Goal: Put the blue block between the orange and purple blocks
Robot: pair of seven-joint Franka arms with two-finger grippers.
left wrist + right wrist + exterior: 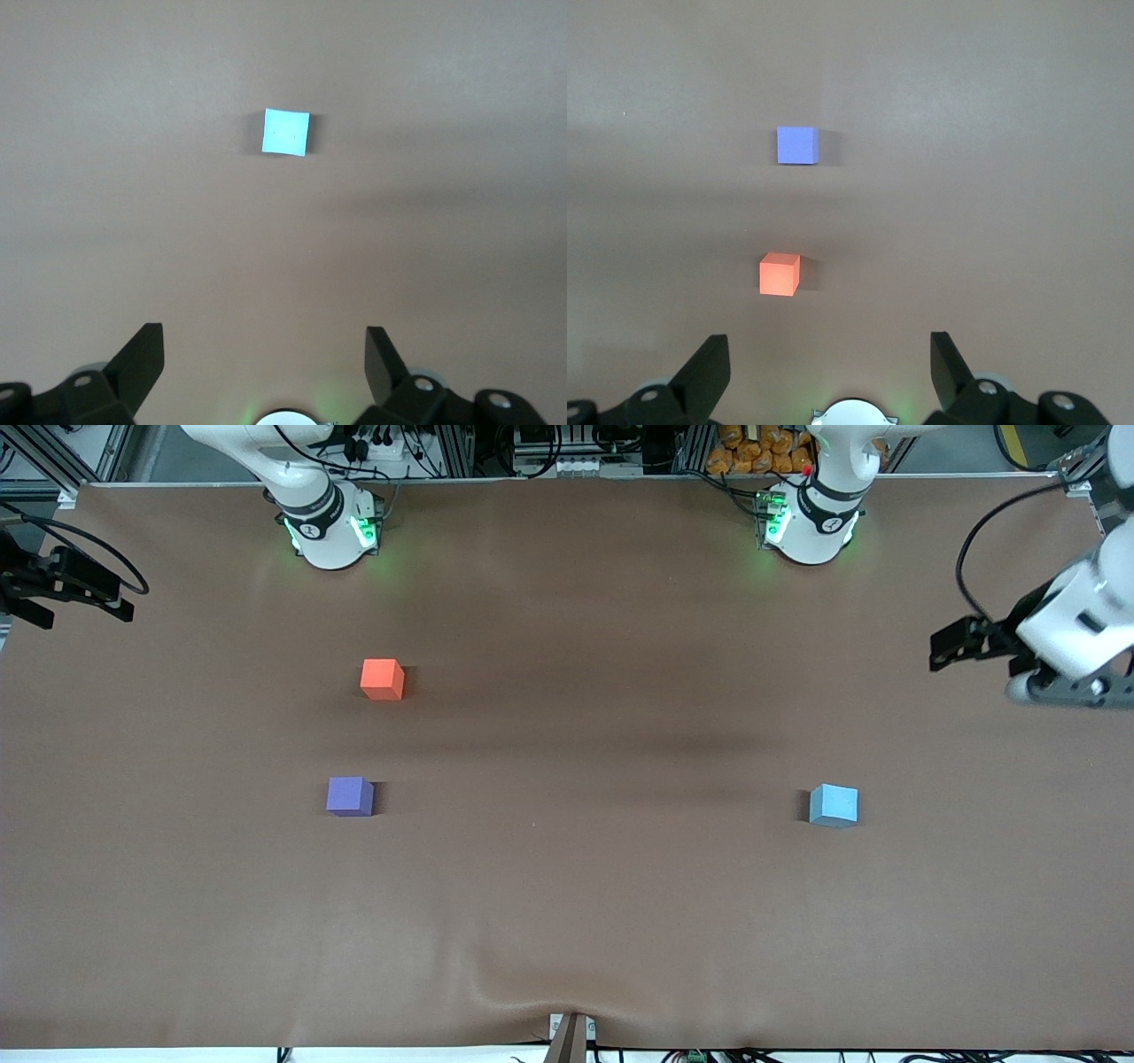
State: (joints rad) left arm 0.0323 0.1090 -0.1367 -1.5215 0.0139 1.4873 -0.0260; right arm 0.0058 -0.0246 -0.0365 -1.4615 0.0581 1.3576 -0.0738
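Blocks: three small matte cubes stand on the brown table cover [567, 921], one of each colour, all flat on their bases and well apart from one another.
Blue block [834, 805]: one sky-blue cube toward the left arm's end of the table, alone, at about 3 o'clock from the purple block across a long bare stretch of cover; the left wrist view shows it [286, 132] out ahead of that gripper, touching nothing.
Orange block [383, 678]: one orange-red cube toward the right arm's end of the table, farther from the front camera than the purple one; it is also in the right wrist view [780, 274].
Purple block [350, 795]: one violet cube at roughly 7 o'clock from the orange block, nearer to the front camera, with a bare gap of cover between the two; it is also in the right wrist view [797, 145].
Left gripper [264, 359]: one, held up in the air at the left arm's end of the table, about 2 o'clock from the blue block in the front view; its two fingers [142, 359] stand wide apart with nothing between them.
Right gripper [830, 363]: one, up over the right arm's end of the table with the orange and purple blocks in its wrist view; its two fingers [709, 365] are spread wide and hold nothing.
Arm bases: two white bases with green lights, along the table edge farthest from the front camera.
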